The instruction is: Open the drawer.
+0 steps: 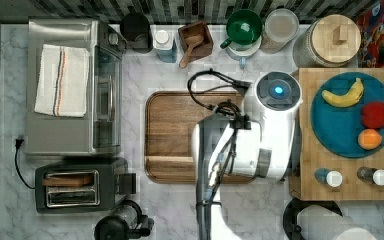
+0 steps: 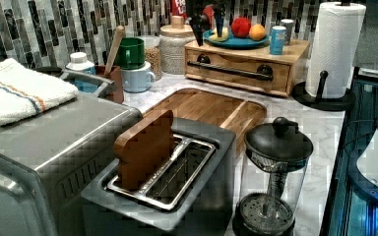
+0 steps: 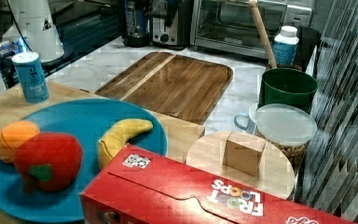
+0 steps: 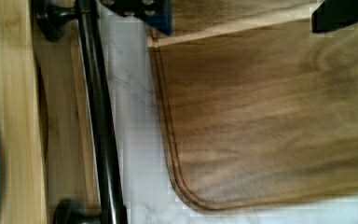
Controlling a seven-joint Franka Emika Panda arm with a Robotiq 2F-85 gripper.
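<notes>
**Spread fingers above the counter, black bar just to the box side**

Fingertips (image 4: 140, 11) sit closest to the wrist camera, one blue-edged pad over the marble strip and the other far across the walnut tray (image 4: 270, 116). The gripper (image 4: 237, 13) is therefore wide apart and pinching nothing. In the left view the gripper (image 2: 208, 19) hangs with both dark fingers pointing down, well above the counter.

The relation that matters is between those fingers and the handle (image 2: 231, 70). In the left view the bar lies at about 5 o'clock from the gripper, and lower. The wrist view shows the handle (image 4: 100, 116) beside the nearer finger, not between the two pads. My judgement is that the tool must shift toward the box and drop before it can hook the bar.

The bar's long axis runs along the drawer front. In the top view, where the arm (image 1: 260, 130) covers that edge, this would be the 12-to-6 line, with the wooden box (image 1: 350, 192) at 3 o'clock from the tray. A pull should then go toward 9 o'clock, square to the bar, over the tray.

The drawer (image 2: 236, 77) is pale bamboo, as wide as its box, under the blue plate (image 2: 236, 42) of fruit. Its front looks flush with the box, so it appears fully closed. The handle is a slim black rod on two round posts, standing clear of the wood.
</notes>
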